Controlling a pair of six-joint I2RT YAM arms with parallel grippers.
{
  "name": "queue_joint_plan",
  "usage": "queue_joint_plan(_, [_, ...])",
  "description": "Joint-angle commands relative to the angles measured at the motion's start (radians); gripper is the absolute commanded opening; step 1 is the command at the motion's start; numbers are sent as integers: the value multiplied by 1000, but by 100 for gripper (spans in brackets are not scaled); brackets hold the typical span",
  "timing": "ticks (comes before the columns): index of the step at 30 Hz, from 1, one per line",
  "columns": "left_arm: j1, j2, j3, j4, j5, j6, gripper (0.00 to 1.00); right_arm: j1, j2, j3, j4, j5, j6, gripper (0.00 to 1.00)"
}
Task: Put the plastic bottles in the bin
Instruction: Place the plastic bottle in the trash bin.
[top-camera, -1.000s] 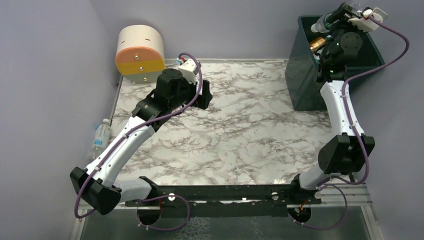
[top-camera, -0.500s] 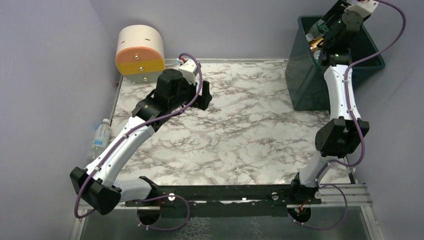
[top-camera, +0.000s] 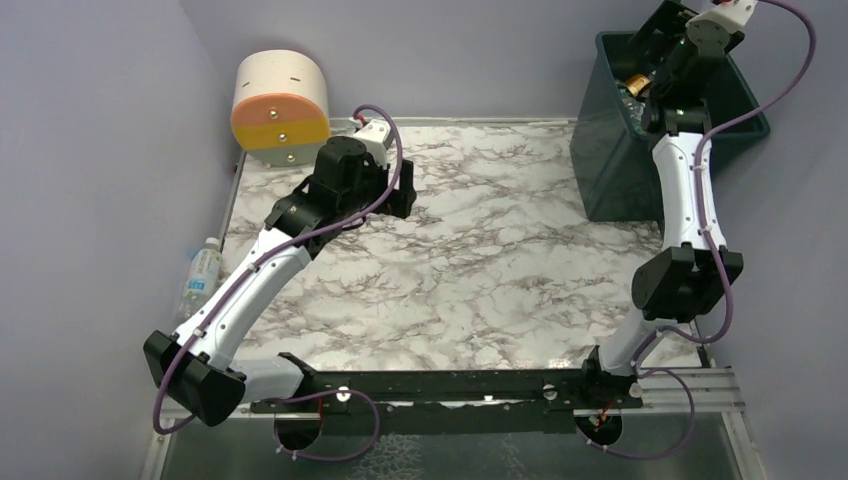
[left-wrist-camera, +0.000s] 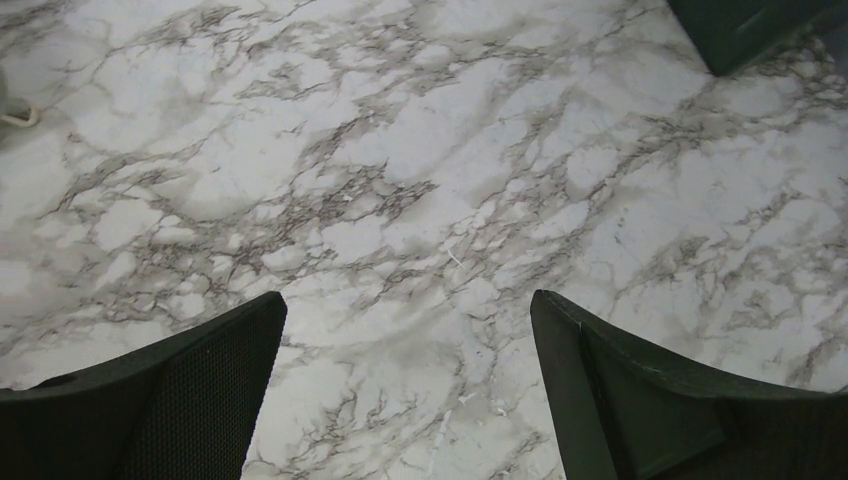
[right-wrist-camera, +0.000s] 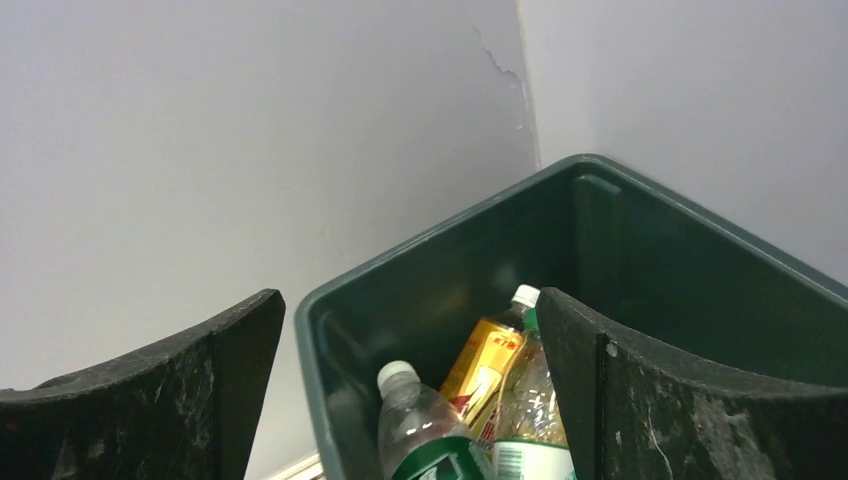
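Inside, the dark green bin (right-wrist-camera: 450, 290) holds 3 labelled bottles (right-wrist-camera: 485, 365).

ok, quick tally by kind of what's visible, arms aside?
Plastic bottles: 4 (3 showing in the bin, 1 loose bottle beside the table's left edge)
Bin: 1
Small drawer unit: 1
Total: 6; the bin may hide more.

Inside the bin (right-wrist-camera: 450, 285), three bottles (right-wrist-camera: 485, 365) are cut off at the wrist view's lower edge; overhead, the right arm (top-camera: 682, 185) hides its interior
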Motion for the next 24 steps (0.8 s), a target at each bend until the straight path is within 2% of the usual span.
queue_joint_plan(1, [80, 66, 69, -110, -102, -75, 99, 2, -128, 37, -128, -123, 41, 99])
queue_joint_plan(5, [172, 101, 90, -186, -142, -151, 99, 18, -187, 75, -284, -213, 71, 99])
queue_joint_plan(8, [207, 100, 84, -220, -241, -204, 99, 59, -248, 34, -335, -309, 83, 99])
queue_joint_plan(10, [230, 104, 85, -254, -318, -227, 99, 128, -293, -18, -339, -342, 68, 100])
queue_joint_plan(12, [264, 113, 90, -299, -383, -239, 99, 247, -321, -43, -359, -317, 34, 100])
queue_joint_plan(17, [306, 123, 67, -375, -489, -201, 99, 499, -352, -143, -373, -322, 21, 99])
queue_joint_plan(20, [339, 140, 31, -370, -545, -222, 99, 587, -366, -235, -328, -327, 26, 99])
queue_joint_plan(22, [364, 166, 21, -343, -537, -241, 99, 616, -359, -275, -302, -340, 31, 99])
queue_joint_plan(24, [383, 208, 7, -321, -593, -237, 99, 626, -342, -279, -304, -364, 35, 99])
